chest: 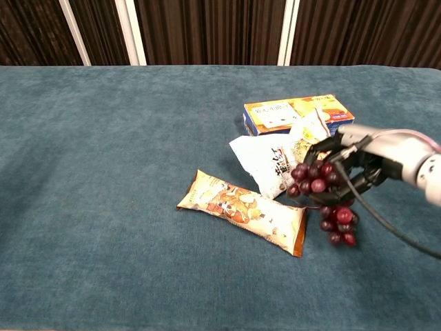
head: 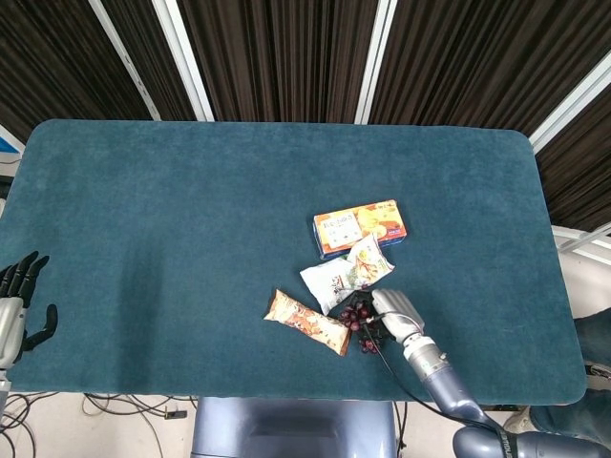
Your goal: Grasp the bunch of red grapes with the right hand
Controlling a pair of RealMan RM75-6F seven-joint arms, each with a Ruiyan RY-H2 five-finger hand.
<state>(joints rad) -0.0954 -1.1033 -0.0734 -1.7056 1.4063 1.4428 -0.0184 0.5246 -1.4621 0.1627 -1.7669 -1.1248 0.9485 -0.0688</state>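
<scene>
Right hand (chest: 348, 162) closed around the upper part of the bunch of red grapes (chest: 324, 196), dark fingers (chest: 324, 148) curled over the top berries. Bunch raised clear of the table (chest: 103, 172) in the chest view, a loose tail of berries dangling below the grip. Grapes round and glossy, deep red to purple, a few at the bottom brighter red, packed tightly up top and thinning toward the hanging end. Seen from the head view as a small dark cluster (head: 358, 315) just left of the same hand (head: 393, 310), near the front edge of the table (head: 143, 210), right of centre.

Beside the bunch on its left, a long orange snack packet (chest: 241, 212) lying flat at a slant. Just behind, a white snack bag (chest: 275, 160) crumpled and partly hidden by the hand. Farther back, an orange and blue box (chest: 296, 114) flat on the cloth.

Left hand (head: 17, 305) at the far left edge of the head view, off the table, fingers spread apart and holding nothing.
</scene>
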